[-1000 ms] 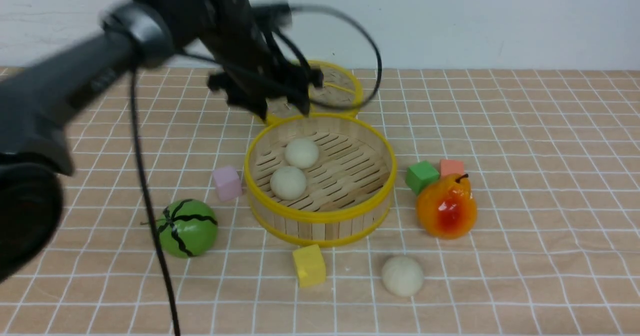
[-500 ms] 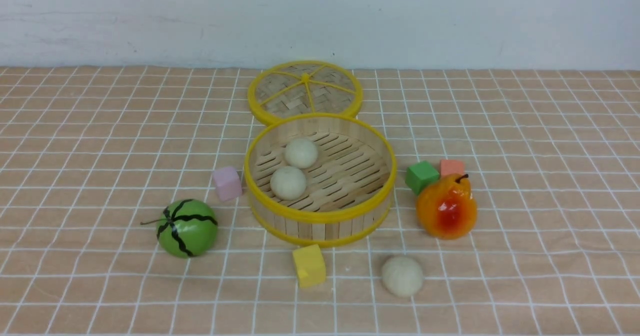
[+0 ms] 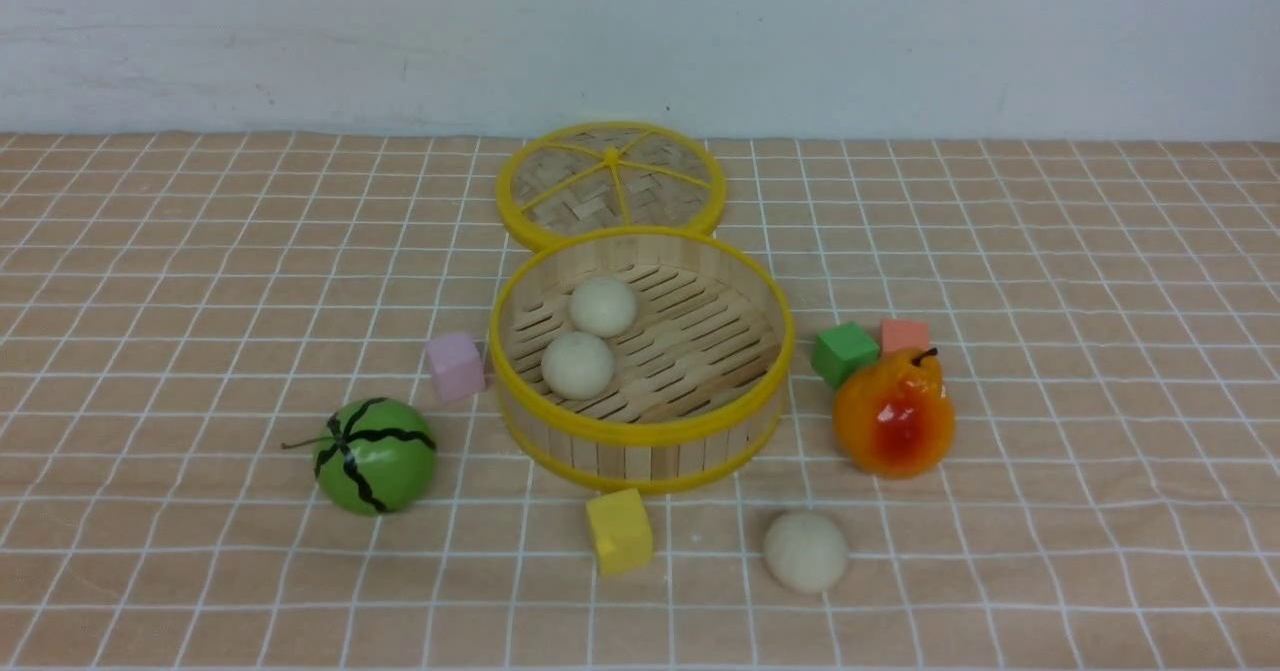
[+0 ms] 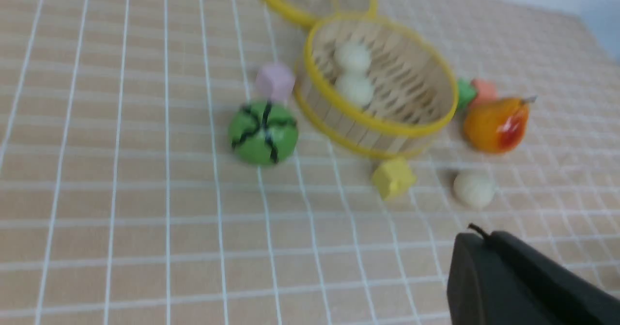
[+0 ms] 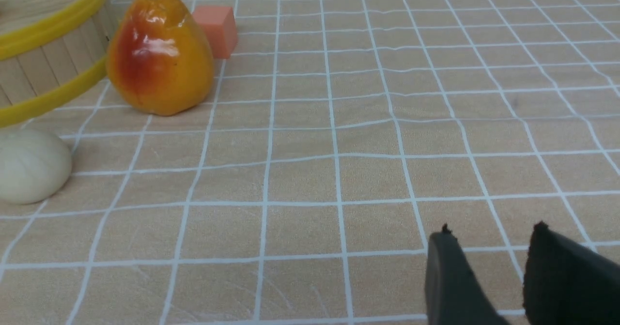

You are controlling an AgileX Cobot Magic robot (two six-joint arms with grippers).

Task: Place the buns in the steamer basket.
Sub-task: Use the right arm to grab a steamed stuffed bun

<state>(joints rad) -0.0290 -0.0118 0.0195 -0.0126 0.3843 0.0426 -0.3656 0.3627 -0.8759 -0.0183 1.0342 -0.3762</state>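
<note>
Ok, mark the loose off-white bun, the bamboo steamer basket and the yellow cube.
Loose off-white bun (image 3: 805,550), front view, centre.
Bamboo steamer basket (image 3: 640,459), front view, front wall.
Yellow cube (image 3: 622,543), front view, front face.

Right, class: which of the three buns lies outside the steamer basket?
The bun on the cloth in front of the steamer basket, beside the yellow cube; the other two sit inside on its slats.
</note>
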